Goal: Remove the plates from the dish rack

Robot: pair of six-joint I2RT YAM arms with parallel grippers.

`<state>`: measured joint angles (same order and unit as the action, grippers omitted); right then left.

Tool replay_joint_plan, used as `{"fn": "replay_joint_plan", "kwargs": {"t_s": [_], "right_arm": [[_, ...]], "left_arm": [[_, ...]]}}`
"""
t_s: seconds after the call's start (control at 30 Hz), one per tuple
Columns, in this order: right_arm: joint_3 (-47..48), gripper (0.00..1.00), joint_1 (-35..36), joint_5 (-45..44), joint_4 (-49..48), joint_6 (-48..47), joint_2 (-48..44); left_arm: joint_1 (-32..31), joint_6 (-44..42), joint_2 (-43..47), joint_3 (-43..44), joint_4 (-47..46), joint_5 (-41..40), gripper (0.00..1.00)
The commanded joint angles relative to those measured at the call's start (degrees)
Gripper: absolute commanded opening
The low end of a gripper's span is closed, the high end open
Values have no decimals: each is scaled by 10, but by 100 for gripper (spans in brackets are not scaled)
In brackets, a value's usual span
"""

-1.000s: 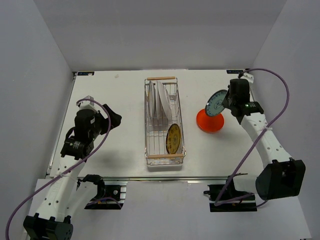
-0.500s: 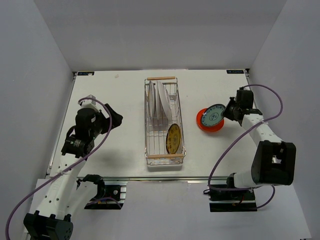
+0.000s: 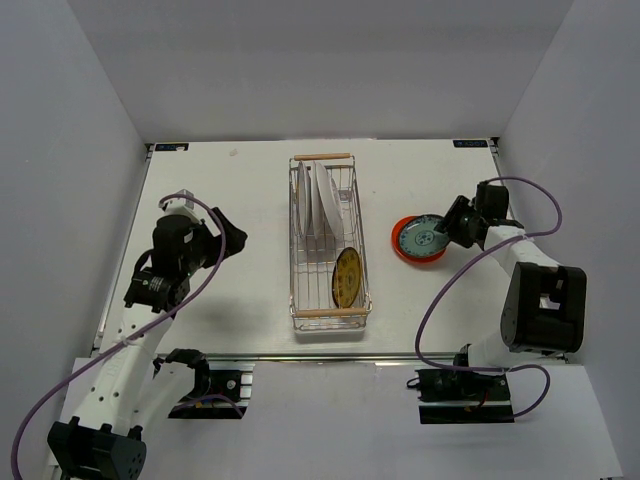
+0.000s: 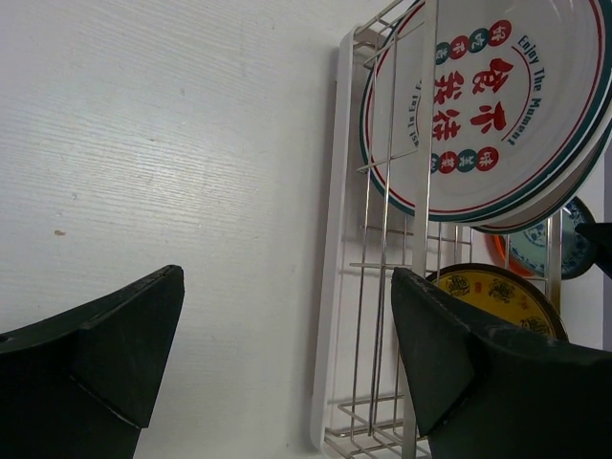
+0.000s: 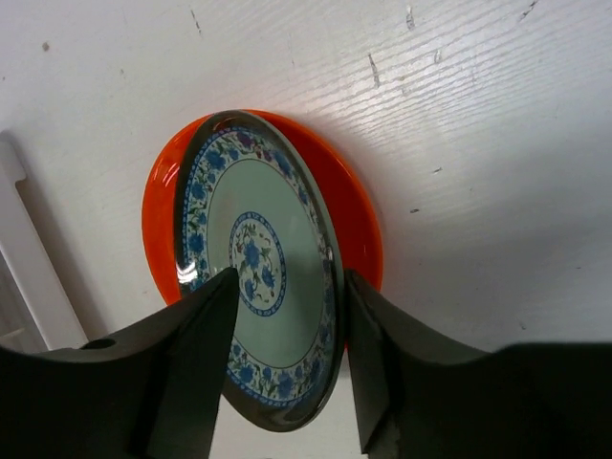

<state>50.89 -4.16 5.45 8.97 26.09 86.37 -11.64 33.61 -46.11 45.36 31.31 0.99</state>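
The dish rack (image 3: 292,250) stands mid-table holding several large white plates (image 3: 322,205) at its far end and a yellow plate (image 3: 347,277) near its front. To its right, a grey-teal plate with blue flowers (image 5: 258,258) leans tilted on an orange plate (image 5: 359,229) that lies flat on the table. My right gripper (image 5: 290,277) is open, its fingers standing either side of the teal plate's near rim. My left gripper (image 4: 287,277) hangs wide open and empty left of the rack, facing a white plate with a green rim (image 4: 478,105).
The rack's wooden handles (image 3: 322,157) cap both short ends. White walls close in the table on three sides. The right arm's purple cable (image 3: 540,200) loops above its wrist. Bare tabletop (image 3: 230,190) lies between the left arm and the rack.
My right gripper lowered the teal plate onto the orange one and its jaws spread apart from the shut grip. The left arm has stayed in place.
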Motion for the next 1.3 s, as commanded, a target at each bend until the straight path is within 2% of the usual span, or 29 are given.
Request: {"fn": "replay_joint_plan", "kwargs": {"t_s": [0.0, 0.07, 0.13, 0.17, 0.37, 0.53, 0.63, 0.93, 1.0, 1.1, 1.27], "right_arm": [[4, 54, -2, 25, 0, -10, 7], [6, 65, -2, 31, 6, -13, 14], [8, 87, 0, 33, 17, -22, 20], [10, 89, 0, 27, 21, -23, 22], [21, 89, 2, -76, 80, -44, -1], [42, 89, 18, -89, 108, -72, -84], [82, 89, 41, -63, 148, -107, -123], [158, 89, 264, 12, 247, -163, -203], [163, 89, 305, 30, 254, -169, -198], [170, 89, 331, 53, 252, -169, -175], [206, 89, 408, 11, 303, -163, -132]], "left_arm": [[-2, -5, 0, 10, -9, 24, 98], [-2, -4, 4, 5, -13, 35, 98], [-2, -3, 8, 1, -18, 42, 98], [-2, -3, 11, 0, -18, 41, 98], [-2, -6, 30, -13, -26, 75, 98], [-2, -6, 47, -16, -31, 77, 98], [-2, -9, 53, -5, -18, 74, 98], [-2, -9, 86, -23, -38, 88, 98], [-2, -11, 84, -20, -32, 88, 98], [-2, -13, 82, -18, -27, 87, 98], [-2, -14, 94, -19, -25, 88, 98]]}}
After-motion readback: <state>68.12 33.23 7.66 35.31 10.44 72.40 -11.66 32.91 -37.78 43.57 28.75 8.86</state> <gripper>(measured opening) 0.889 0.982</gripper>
